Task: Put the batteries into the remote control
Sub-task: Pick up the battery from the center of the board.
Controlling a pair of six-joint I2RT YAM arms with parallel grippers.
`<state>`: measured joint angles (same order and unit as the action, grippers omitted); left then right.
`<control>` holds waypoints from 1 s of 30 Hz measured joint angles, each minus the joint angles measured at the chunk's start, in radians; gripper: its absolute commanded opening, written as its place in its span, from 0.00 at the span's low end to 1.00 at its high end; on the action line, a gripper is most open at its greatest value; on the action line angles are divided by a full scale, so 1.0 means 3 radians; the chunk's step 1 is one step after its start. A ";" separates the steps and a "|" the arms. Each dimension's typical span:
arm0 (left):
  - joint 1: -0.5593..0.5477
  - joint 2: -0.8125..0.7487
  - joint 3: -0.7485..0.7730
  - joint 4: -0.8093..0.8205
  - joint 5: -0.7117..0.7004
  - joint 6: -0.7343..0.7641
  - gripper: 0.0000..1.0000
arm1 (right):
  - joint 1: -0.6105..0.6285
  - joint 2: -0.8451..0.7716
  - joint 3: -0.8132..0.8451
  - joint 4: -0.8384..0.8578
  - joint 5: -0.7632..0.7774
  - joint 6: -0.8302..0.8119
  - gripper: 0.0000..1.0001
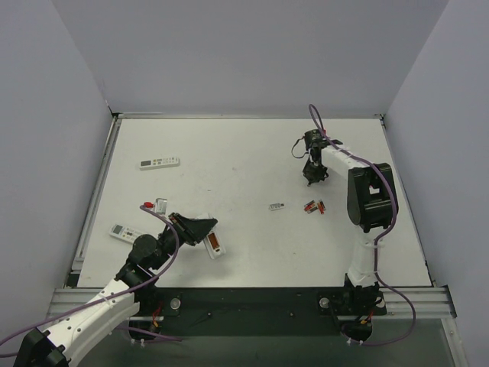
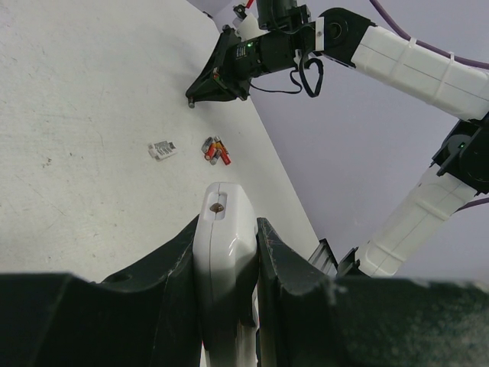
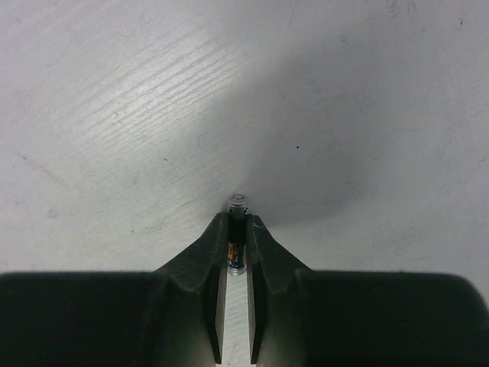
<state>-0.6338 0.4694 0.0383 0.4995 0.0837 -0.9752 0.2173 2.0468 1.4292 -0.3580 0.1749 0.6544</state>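
The left jaws clamp the slim white plastic remote control [image 2: 221, 252] at the white bench's [image 1: 229, 153] seven o'clock, steadying it — the right jaws at two o'clock pinch one small dark cylindrical battery [image 3: 238, 248], presumably for loading.

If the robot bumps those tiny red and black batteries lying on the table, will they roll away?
Probably: the small dark-and-red cylindrical batteries lie sideways on the flat white table, so a nudge likely rolls them. Bunched together, they may scatter. They look rigid, probably light.
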 measured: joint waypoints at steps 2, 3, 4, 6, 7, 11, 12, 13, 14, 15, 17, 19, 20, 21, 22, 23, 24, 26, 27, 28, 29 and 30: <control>0.0000 -0.0003 0.0000 0.0004 0.0000 -0.0013 0.00 | 0.0023 -0.0004 -0.0005 0.0024 -0.0008 -0.0074 0.00; 0.0000 -0.0003 0.0000 0.0010 0.0000 -0.0020 0.00 | 0.0033 -0.0023 -0.0024 0.0056 -0.0011 -0.0109 0.00; 0.0000 0.0000 0.0000 0.0022 0.0000 -0.0027 0.00 | 0.0050 -0.0050 -0.0075 0.0108 -0.0022 -0.0159 0.00; 0.0000 0.0009 0.0000 0.0064 0.0000 -0.0031 0.00 | 0.0128 -0.0173 -0.0223 0.0183 -0.0028 -0.0266 0.00; 0.0000 0.0014 0.0000 0.0086 0.0001 -0.0032 0.00 | 0.0186 -0.0259 -0.0308 0.0219 -0.0039 -0.0324 0.00; 0.0000 0.0051 0.0000 0.0181 0.0009 -0.0037 0.00 | 0.0500 -0.0760 -0.0662 0.0429 -0.0109 -0.0548 0.00; 0.0000 0.0058 0.0000 0.0202 0.0010 -0.0038 0.00 | 0.0598 -0.0968 -0.0771 0.0511 -0.0149 -0.0618 0.00; 0.0000 0.0062 0.0000 0.0228 0.0011 -0.0041 0.00 | 0.0676 -0.1105 -0.0830 0.0566 -0.0177 -0.0654 0.00; 0.0000 0.0066 0.0000 0.0252 0.0014 -0.0041 0.00 | 0.0768 -0.1280 -0.0913 0.0660 -0.0214 -0.0710 0.00; 0.0000 0.0066 0.0000 0.0277 0.0014 -0.0042 0.00 | 0.0851 -0.1466 -0.0999 0.0767 -0.0256 -0.0762 0.00; 0.0000 0.0064 0.0000 0.0312 0.0015 -0.0045 0.00 | 0.1012 -0.1812 -0.1171 0.0970 -0.0340 -0.0861 0.00; 0.0001 0.0060 0.0000 0.0324 0.0017 -0.0050 0.00 | 0.1150 -0.2098 -0.1322 0.1143 -0.0411 -0.0950 0.00; 0.0003 0.0057 0.0000 0.0331 0.0017 -0.0053 0.00 | 0.1244 -0.2239 -0.1403 0.1231 -0.0446 -0.0998 0.00; 0.0003 0.0056 0.0000 0.0346 0.0017 -0.0061 0.00 | 0.1336 -0.2372 -0.1484 0.1329 -0.0481 -0.1050 0.00; 0.0001 0.0053 0.0000 0.0364 0.0014 -0.0074 0.00 | 0.1423 -0.2494 -0.1569 0.1422 -0.0519 -0.1096 0.00; 0.0003 0.0052 0.0000 0.0383 0.0014 -0.0093 0.00 | 0.1522 -0.2603 -0.1648 0.1499 -0.0549 -0.1146 0.00; 0.0003 0.0053 0.0000 0.0406 0.0013 -0.0113 0.00 | 0.1623 -0.2702 -0.1724 0.1581 -0.0584 -0.1184 0.00; 0.0003 0.0053 0.0000 0.0451 0.0013 -0.0134 0.00 | 0.1787 -0.2850 -0.1844 0.1701 -0.0661 -0.1247 0.00; 0.0001 0.0055 0.0000 0.0470 0.0013 -0.0142 0.00 | 0.1888 -0.2922 -0.1904 0.1775 -0.0703 -0.1274 0.00; 0.0001 0.0057 0.0000 0.0496 0.0011 -0.0158 0.00 | 0.1996 -0.2993 -0.1968 0.1853 -0.0745 -0.1316 0.00; 0.0001 0.0061 0.0000 0.0515 0.0010 -0.0181 0.00 | 0.2060 -0.3037 -0.2003 0.1893 -0.0777 -0.1335 0.00; 0.0001 0.0067 0.0000 0.0533 0.0010 -0.0202 0.00 | 0.2173 -0.3086 -0.2043 0.1963 -0.0814 -0.1369 0.00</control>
<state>-0.6334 0.4896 0.0383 0.6594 0.0868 -1.0359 0.8692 1.1210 0.8162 0.2310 -0.0692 0.2436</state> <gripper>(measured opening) 0.355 0.068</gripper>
